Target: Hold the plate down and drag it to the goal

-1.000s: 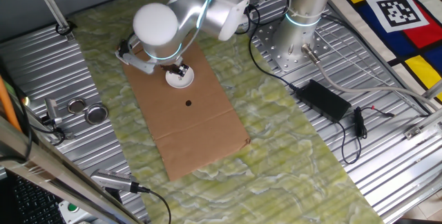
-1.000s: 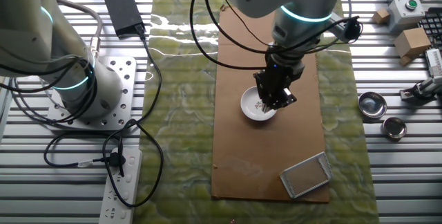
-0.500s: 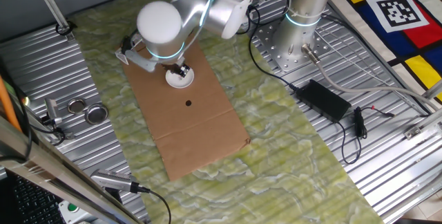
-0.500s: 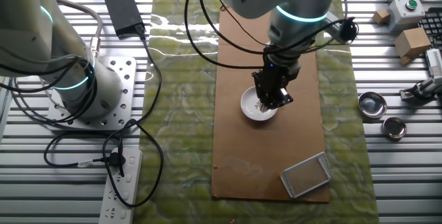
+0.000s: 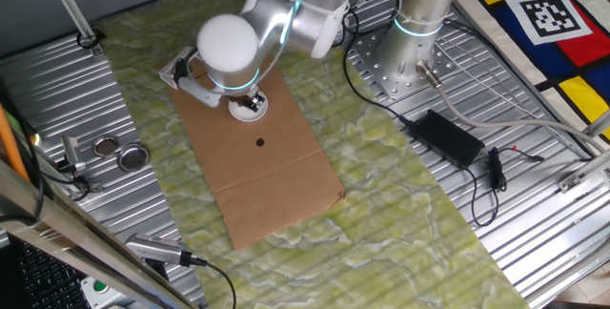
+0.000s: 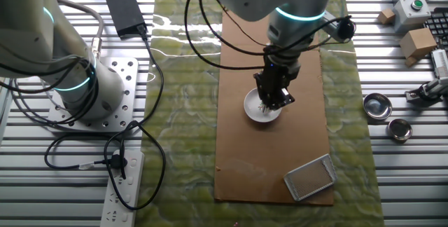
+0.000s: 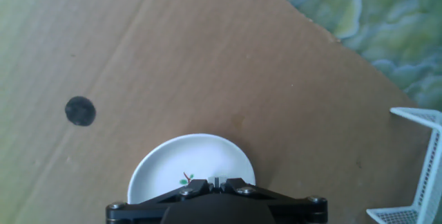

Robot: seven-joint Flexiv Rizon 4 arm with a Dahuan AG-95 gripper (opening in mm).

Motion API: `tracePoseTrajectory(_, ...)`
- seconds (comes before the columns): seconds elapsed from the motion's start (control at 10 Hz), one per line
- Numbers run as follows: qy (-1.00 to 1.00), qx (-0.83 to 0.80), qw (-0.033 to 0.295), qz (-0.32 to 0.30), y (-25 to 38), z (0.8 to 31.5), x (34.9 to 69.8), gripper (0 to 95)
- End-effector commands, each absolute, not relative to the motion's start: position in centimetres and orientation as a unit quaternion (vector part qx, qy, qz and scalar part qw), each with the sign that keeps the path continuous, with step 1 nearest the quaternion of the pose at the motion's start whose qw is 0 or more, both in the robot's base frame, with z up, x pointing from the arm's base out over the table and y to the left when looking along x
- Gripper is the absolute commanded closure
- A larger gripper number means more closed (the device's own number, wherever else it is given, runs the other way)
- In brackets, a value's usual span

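The plate (image 5: pixel 250 113) is a small white disc on the brown cardboard sheet (image 5: pixel 272 180). It also shows in the other fixed view (image 6: pixel 253 108) and at the bottom of the hand view (image 7: pixel 169 172). My gripper (image 6: pixel 268 104) is shut, with its closed fingertips standing down on the plate's inside; it also shows in one fixed view (image 5: pixel 252 100) and the hand view (image 7: pixel 217 180). The goal (image 6: pixel 311 178), a whitish L-shaped frame, sits at a corner of the cardboard, apart from the plate; it also shows in the hand view (image 7: pixel 423 162) at the right edge and in one fixed view (image 5: pixel 183 72), partly behind the arm.
A black dot (image 7: pixel 80 110) marks the cardboard on the plate's side away from the goal (image 5: pixel 260 141). Two round metal lids (image 6: pixel 378 104) (image 6: pixel 400 129) lie off the green mat. A second arm's base (image 6: pixel 98 90), a power brick (image 5: pixel 448 137) and cables lie around.
The arm's wrist has shifted slightly over the plate; the plate has barely moved on the cardboard. The gripper stays shut on top of it.
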State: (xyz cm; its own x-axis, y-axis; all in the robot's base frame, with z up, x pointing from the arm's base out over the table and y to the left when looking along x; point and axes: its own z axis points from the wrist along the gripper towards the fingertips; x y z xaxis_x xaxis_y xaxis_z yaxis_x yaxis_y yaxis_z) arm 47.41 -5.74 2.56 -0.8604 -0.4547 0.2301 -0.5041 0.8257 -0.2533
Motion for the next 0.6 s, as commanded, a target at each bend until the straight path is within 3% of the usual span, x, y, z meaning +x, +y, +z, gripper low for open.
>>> tracePoseTrajectory(0.1,-0.953,0.244,0.074,0.163,-5.86,2.29,47.52,95.0)
tracePoseTrajectory(0.6,-0.942,0.251,0.064,0.216,-6.12,1.6,47.76,95.0)
